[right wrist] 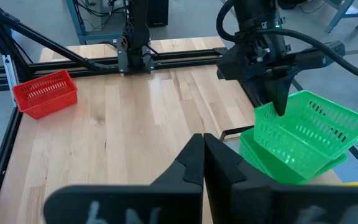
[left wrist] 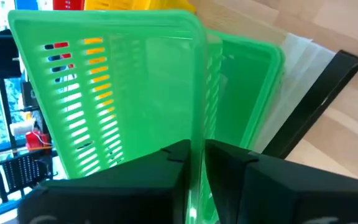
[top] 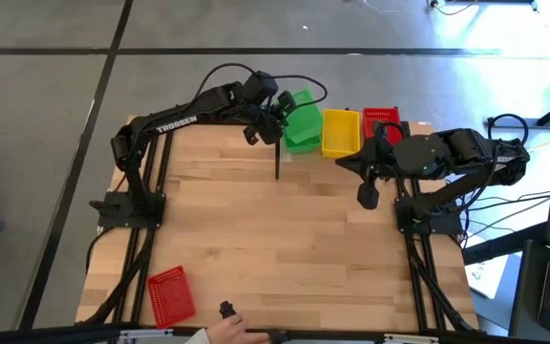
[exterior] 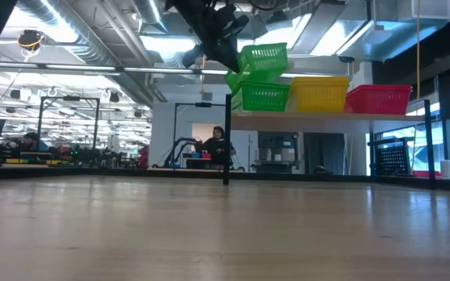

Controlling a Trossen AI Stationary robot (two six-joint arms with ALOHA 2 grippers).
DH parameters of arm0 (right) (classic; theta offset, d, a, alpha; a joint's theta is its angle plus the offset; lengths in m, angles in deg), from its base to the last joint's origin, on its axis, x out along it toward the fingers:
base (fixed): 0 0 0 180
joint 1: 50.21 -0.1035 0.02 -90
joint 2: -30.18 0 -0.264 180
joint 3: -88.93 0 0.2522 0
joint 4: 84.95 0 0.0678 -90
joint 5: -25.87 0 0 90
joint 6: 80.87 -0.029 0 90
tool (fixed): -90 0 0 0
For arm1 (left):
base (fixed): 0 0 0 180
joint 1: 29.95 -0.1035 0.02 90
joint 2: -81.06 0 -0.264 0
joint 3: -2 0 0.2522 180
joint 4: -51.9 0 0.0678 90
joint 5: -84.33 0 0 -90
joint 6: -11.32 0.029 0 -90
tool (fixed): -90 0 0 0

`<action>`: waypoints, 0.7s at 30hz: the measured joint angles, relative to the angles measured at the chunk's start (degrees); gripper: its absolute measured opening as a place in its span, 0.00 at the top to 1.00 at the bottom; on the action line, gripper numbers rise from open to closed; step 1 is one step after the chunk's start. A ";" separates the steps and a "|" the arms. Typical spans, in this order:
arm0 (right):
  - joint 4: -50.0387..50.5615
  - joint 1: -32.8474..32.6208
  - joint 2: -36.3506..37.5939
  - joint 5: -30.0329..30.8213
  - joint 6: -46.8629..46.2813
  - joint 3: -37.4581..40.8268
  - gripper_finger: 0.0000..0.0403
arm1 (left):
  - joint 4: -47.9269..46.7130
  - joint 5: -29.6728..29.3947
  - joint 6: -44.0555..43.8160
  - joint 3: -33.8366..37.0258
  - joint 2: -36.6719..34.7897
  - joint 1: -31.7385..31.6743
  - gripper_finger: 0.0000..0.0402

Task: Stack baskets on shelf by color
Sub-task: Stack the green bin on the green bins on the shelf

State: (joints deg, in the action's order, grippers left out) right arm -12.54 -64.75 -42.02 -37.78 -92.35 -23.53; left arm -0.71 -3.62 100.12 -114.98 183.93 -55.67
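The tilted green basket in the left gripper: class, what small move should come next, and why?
Probably lower and level it. The left gripper pinches the upper green basket's wall; it sits tilted over the lower green basket on the shelf, not nested.

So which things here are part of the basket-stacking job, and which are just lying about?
Part of the job:
- tilted green basket pinched in the left gripper
- green basket under it
- yellow basket
- red basket on the shelf
- shelf
- loose red basket on the table

Lying about:
- small black object by a person's hand
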 joint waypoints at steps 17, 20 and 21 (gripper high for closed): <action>0.47 3.23 -0.07 10.60 -0.16 2.43 1.00 | -1.00 -0.05 5.26 -0.02 0.00 -0.02 0.98; 0.46 4.68 -0.08 9.75 -0.24 2.45 1.00 | -0.30 -0.10 2.02 -0.02 0.00 0.25 0.98; 0.42 4.93 -0.07 9.33 -0.22 2.45 1.00 | -0.22 -0.09 1.38 -0.02 0.00 0.28 0.98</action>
State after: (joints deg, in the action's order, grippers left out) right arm -12.12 -59.82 -42.09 -28.45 -92.57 -21.08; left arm -0.93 -3.71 101.50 -115.01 183.93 -55.39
